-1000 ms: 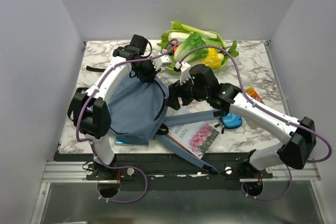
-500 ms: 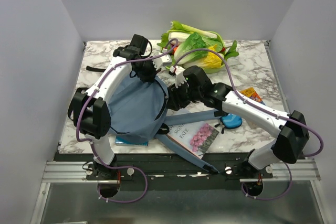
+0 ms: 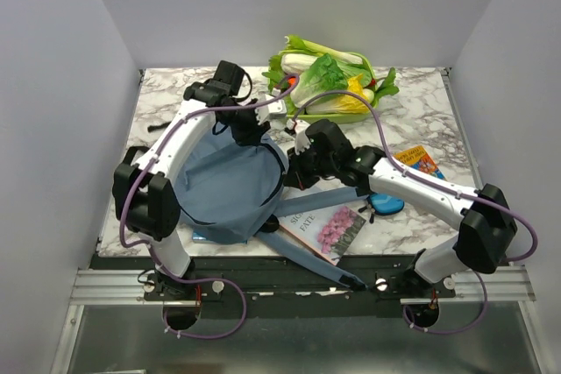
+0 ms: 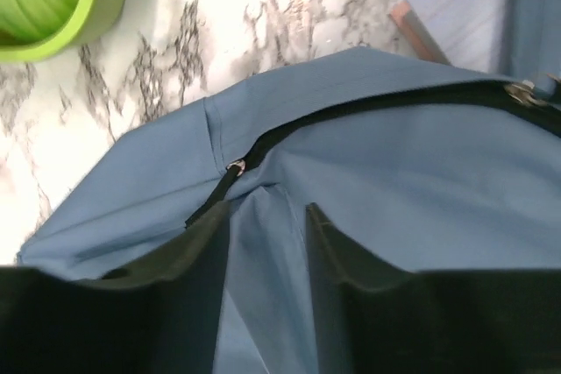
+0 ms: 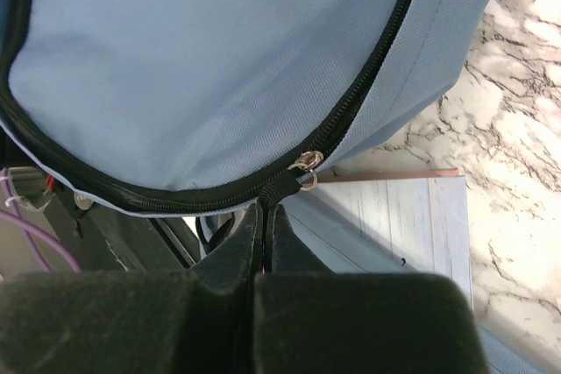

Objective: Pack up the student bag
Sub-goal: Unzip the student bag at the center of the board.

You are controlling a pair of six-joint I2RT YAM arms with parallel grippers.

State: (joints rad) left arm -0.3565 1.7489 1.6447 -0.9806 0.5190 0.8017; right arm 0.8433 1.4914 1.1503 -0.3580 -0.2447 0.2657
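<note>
Okay, looks like unzipping: your right hand [image 5: 264, 214] clamps the black zipper pull [image 5: 275, 188] of the soft grey-blue fabric backpack [image 3: 223, 186], left hand [image 4: 267, 218] apart; next, drag it open.

At the far middle of your marble desk [image 3: 438, 102] sits a green basket [image 3: 337, 116] heaped with leafy greens [image 3: 320, 72] and a yellow vegetable [image 3: 355, 91]. Near the front edge lies a book with pink flowers on its cover [image 3: 331, 227]. Just right of it you have a round blue case [image 3: 387, 205], and farther right an orange booklet [image 3: 419, 160]. A teal book [image 3: 203, 236] peeks out at near left.
</note>
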